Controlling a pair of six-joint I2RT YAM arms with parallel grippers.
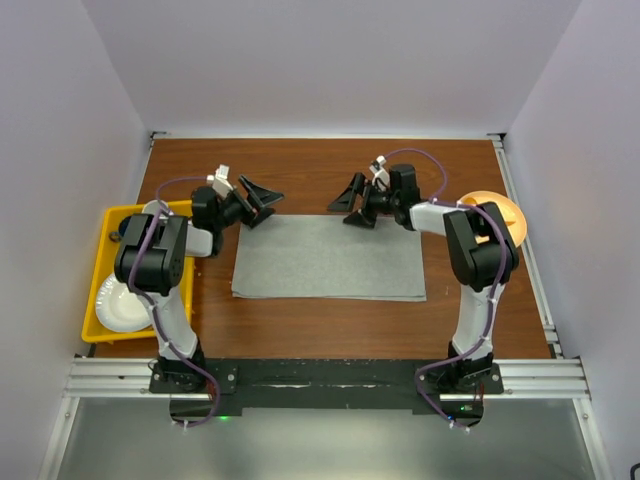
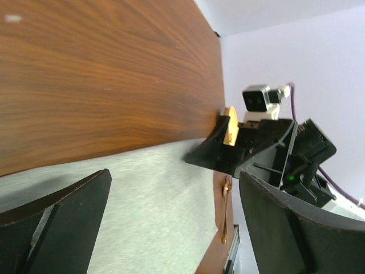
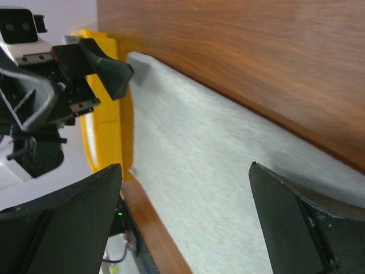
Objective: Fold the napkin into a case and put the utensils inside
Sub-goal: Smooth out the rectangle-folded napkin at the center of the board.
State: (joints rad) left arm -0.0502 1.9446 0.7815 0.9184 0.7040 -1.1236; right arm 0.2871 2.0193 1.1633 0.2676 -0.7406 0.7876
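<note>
The grey napkin (image 1: pixel 330 258) lies flat on the wooden table as a wide rectangle. My left gripper (image 1: pixel 265 205) is open and empty, just above the napkin's far left corner. My right gripper (image 1: pixel 345 208) is open and empty, above the napkin's far edge, right of its middle. The two grippers face each other. The left wrist view shows the napkin (image 2: pixel 142 205) between the open fingers of my left gripper (image 2: pixel 174 182), and a slim copper utensil (image 2: pixel 226 214) on the table beyond the napkin's right edge. The right wrist view shows the napkin (image 3: pixel 217 171) under my open right gripper (image 3: pixel 185 171).
A yellow tray (image 1: pixel 100 275) holding a white plate (image 1: pixel 122 305) sits at the table's left edge. An orange plate (image 1: pixel 497 213) sits at the right, partly under the right arm. Bare wood lies behind and in front of the napkin.
</note>
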